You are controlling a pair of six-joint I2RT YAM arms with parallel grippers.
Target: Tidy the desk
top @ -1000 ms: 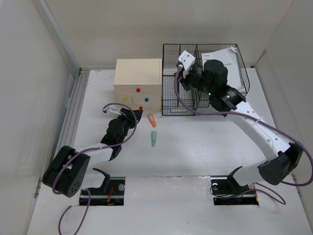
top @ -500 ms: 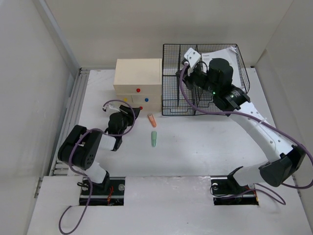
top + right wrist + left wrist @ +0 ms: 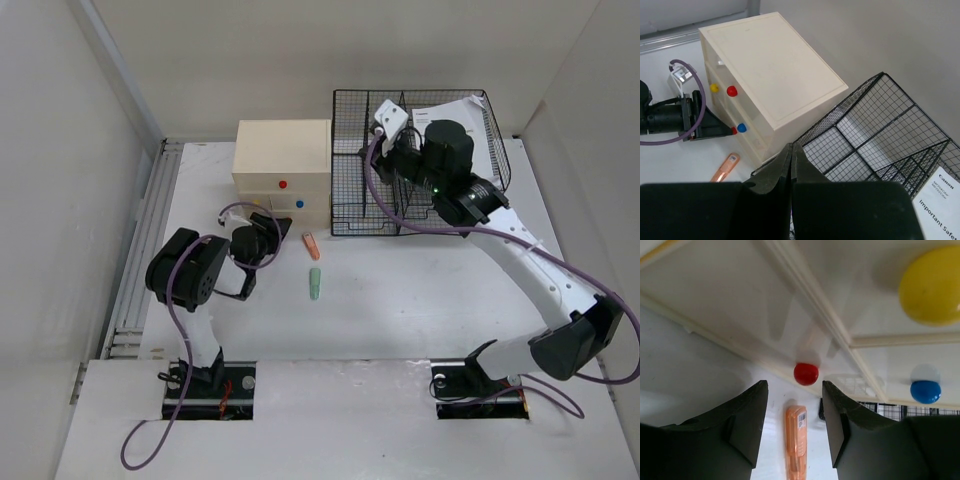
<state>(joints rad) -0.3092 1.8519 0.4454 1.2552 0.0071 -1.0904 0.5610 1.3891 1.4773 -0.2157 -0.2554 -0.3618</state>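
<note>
The white desk [image 3: 400, 300] holds a cream drawer box [image 3: 282, 165] and a black wire rack [image 3: 415, 165]. My left gripper [image 3: 270, 228] lies low on the desk at the box's lower front. In the left wrist view it [image 3: 794, 387] is open and empty. The box's lower red knob [image 3: 805, 373] sits just beyond its fingertips. An orange pen-like item [image 3: 796, 440] lies on the desk between the fingers, untouched. My right gripper [image 3: 791, 146] is shut and empty, hovering over the rack's left compartments [image 3: 383, 150].
A green capped item [image 3: 316, 284] lies on the desk near the orange one [image 3: 311, 245]. A printed sheet [image 3: 455, 112] stands in the rack's back right. The box also has yellow [image 3: 930, 285] and blue [image 3: 925, 390] knobs. A ribbed rail [image 3: 150, 220] runs along the left edge.
My left arm has folded in and brought its gripper up to the drawer box's lower front. My right gripper has shifted slightly back and right over the rack.
</note>
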